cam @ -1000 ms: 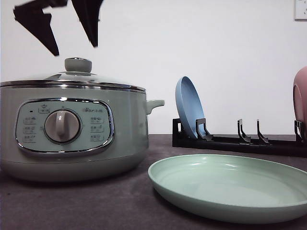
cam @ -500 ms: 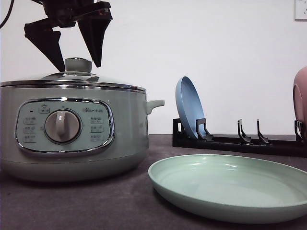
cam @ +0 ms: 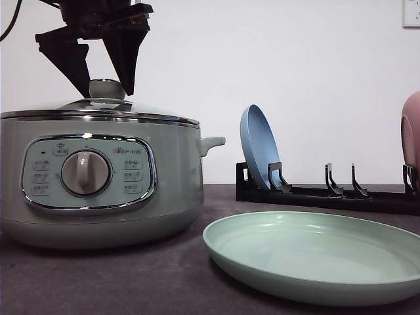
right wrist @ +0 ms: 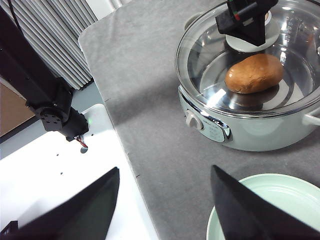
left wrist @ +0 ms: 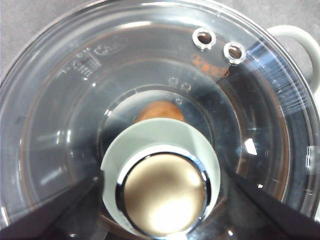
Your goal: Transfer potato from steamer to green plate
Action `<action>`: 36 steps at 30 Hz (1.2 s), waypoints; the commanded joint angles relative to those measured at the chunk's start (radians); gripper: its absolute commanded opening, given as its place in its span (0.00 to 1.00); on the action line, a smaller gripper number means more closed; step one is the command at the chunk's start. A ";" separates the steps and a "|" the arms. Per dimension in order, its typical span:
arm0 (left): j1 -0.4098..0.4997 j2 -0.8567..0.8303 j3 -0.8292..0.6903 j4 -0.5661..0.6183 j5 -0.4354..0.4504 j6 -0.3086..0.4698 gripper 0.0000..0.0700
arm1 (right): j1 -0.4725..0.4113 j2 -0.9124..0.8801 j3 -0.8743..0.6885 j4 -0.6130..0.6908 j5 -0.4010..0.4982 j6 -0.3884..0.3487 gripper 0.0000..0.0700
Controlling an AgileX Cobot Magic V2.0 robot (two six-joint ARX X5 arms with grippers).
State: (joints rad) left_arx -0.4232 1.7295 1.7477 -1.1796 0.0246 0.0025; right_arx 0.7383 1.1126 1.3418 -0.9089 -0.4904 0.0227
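Orange-brown potato under steamer lid, via wrist cams.

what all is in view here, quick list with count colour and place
steamer: 1, pale sage green, on the table's left
glass lid: 1, clear with green knob, on the steamer
potato: 1, orange-brown, inside the steamer under the lid
green plate: 1, mint green, flat on the table right of the steamer
blue plate: 1, blue, upright in the rack
pink plate: 1, pink, at the rack's right end
dish rack: 1, black, behind the green plate
left gripper: open, straddling the lid knob
right gripper: open, above the table edge
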 commanded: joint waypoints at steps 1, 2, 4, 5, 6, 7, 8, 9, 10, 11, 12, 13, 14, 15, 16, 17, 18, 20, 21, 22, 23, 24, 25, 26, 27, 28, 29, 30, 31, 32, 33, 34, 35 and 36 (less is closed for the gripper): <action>-0.005 0.024 0.032 -0.001 -0.004 0.008 0.61 | 0.007 0.010 0.016 0.002 0.002 -0.012 0.51; -0.005 0.024 0.032 -0.001 -0.004 0.008 0.61 | 0.007 0.010 0.016 0.002 0.002 -0.012 0.51; -0.005 0.024 0.032 -0.001 -0.004 0.008 0.59 | 0.006 0.010 0.016 0.003 0.002 -0.011 0.51; -0.005 0.024 0.032 -0.001 -0.004 0.008 0.55 | 0.005 0.010 0.016 0.002 0.002 -0.011 0.51; -0.005 0.024 0.032 -0.002 -0.004 0.007 0.51 | 0.004 0.010 0.016 0.002 0.002 -0.011 0.51; -0.005 0.024 0.032 -0.003 -0.004 0.006 0.46 | 0.004 0.010 0.016 0.002 0.002 -0.011 0.51; -0.005 0.024 0.032 -0.003 -0.004 0.005 0.43 | 0.004 0.010 0.016 0.003 0.002 -0.011 0.51; -0.005 0.024 0.032 -0.004 -0.004 0.005 0.42 | 0.004 0.010 0.016 0.003 0.002 -0.012 0.51; -0.005 0.024 0.032 -0.006 -0.004 0.005 0.42 | 0.003 0.010 0.016 0.003 0.002 -0.012 0.51; -0.005 0.024 0.032 -0.007 -0.004 0.005 0.41 | 0.003 0.010 0.016 0.002 0.002 -0.012 0.51; -0.005 0.024 0.032 -0.009 -0.004 0.005 0.39 | 0.003 0.010 0.016 0.003 0.003 -0.012 0.51; -0.005 0.024 0.032 -0.010 -0.004 0.005 0.35 | 0.003 0.010 0.016 0.003 0.004 -0.011 0.51; -0.005 0.024 0.032 -0.010 -0.004 0.005 0.30 | 0.003 0.010 0.016 0.002 0.010 -0.011 0.51; -0.005 0.024 0.032 -0.011 -0.004 0.005 0.27 | 0.003 0.010 0.016 0.002 0.017 -0.011 0.51; -0.005 0.023 0.032 -0.012 -0.004 0.005 0.25 | 0.003 0.010 0.016 0.002 0.025 -0.011 0.51; -0.005 0.023 0.032 -0.016 -0.004 0.005 0.24 | 0.003 0.010 0.016 0.002 0.030 -0.011 0.51; -0.005 0.023 0.032 -0.020 -0.004 0.005 0.22 | 0.003 0.010 0.016 0.003 0.031 -0.012 0.51; -0.005 0.023 0.032 -0.031 -0.004 0.005 0.13 | 0.003 0.010 0.016 0.003 0.031 -0.012 0.51; -0.005 0.023 0.032 -0.032 -0.004 0.005 0.07 | 0.003 0.010 0.016 0.003 0.031 -0.012 0.51; -0.005 0.023 0.032 -0.032 -0.004 0.005 0.02 | 0.003 0.010 0.016 0.003 0.031 -0.012 0.51; -0.005 0.023 0.032 -0.032 -0.004 0.005 0.01 | 0.003 0.010 0.016 0.003 0.031 -0.012 0.51; -0.005 0.023 0.032 -0.032 -0.004 0.005 0.00 | 0.003 0.010 0.016 0.003 0.031 -0.012 0.51; -0.005 0.023 0.032 -0.033 -0.004 0.005 0.00 | 0.003 0.010 0.016 0.003 0.031 -0.012 0.51; -0.005 0.023 0.032 -0.033 -0.004 0.005 0.00 | 0.003 0.010 0.016 0.003 0.032 -0.012 0.51; -0.005 0.023 0.032 -0.033 -0.004 0.005 0.00 | 0.003 0.010 0.016 0.003 0.032 -0.012 0.51; -0.005 0.023 0.032 -0.033 -0.004 0.005 0.00 | 0.003 0.010 0.016 0.003 0.031 -0.011 0.51; -0.005 0.023 0.032 -0.033 -0.004 0.006 0.00 | 0.003 0.010 0.016 0.003 0.032 -0.011 0.51; -0.004 0.023 0.032 -0.033 -0.004 0.006 0.00 | 0.003 0.010 0.016 0.003 0.035 -0.011 0.51; -0.004 0.022 0.032 -0.033 -0.004 0.006 0.00 | 0.003 0.010 0.016 0.003 0.039 -0.011 0.51; -0.004 0.019 0.032 -0.032 -0.004 0.006 0.00 | 0.003 0.010 0.016 0.003 0.046 -0.011 0.51; -0.003 0.016 0.032 -0.031 -0.004 0.006 0.00 | 0.003 0.010 0.016 0.003 0.049 -0.010 0.51; -0.002 0.011 0.032 -0.029 -0.004 0.006 0.00 | 0.003 0.010 0.016 0.003 0.050 -0.009 0.51; -0.001 0.005 0.033 -0.026 -0.004 0.006 0.00 | 0.003 0.010 0.016 0.003 0.050 -0.008 0.51; 0.000 -0.002 0.034 -0.024 -0.004 0.006 0.00 | 0.003 0.010 0.016 0.003 0.050 -0.008 0.51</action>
State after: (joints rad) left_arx -0.4236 1.7312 1.7550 -1.1934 0.0227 0.0143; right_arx 0.7334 1.1126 1.3418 -0.9089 -0.4419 0.0227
